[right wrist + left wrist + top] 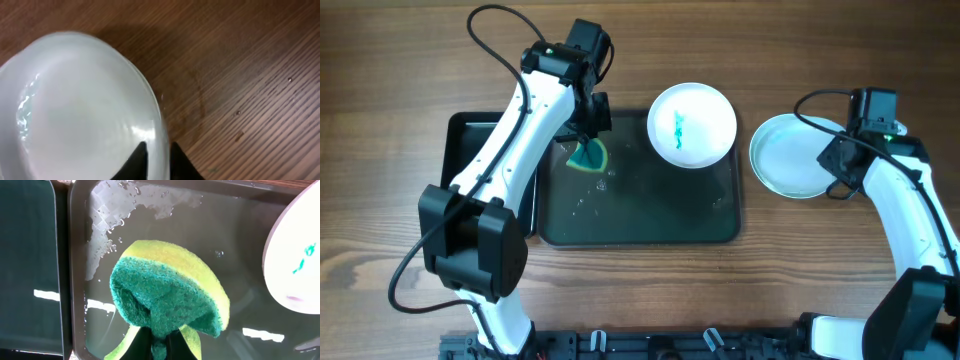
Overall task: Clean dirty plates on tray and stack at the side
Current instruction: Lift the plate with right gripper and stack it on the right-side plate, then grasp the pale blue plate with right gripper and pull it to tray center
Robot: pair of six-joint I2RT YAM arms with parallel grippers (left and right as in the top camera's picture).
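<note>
My left gripper [588, 132] is shut on a green and yellow sponge [588, 157] and holds it over the left part of the dark tray [640, 225]. In the left wrist view the sponge [170, 295] is folded between the fingers [159, 349] above the wet tray floor [200, 230]. A white plate [692, 124] with a teal smear lies at the tray's back right, and its edge shows in the left wrist view [295, 255]. A pale blue plate [790, 158] lies on the table right of the tray. My right gripper [840, 155] is slightly open above its right rim [157, 155]. This plate [75, 110] looks clean.
A narrow black tray [460, 150] lies against the big tray's left side and also shows in the left wrist view [25, 255]. Water drops and foam streaks lie on the big tray's floor [115, 210]. Bare wooden table [240, 75] lies right of the pale blue plate.
</note>
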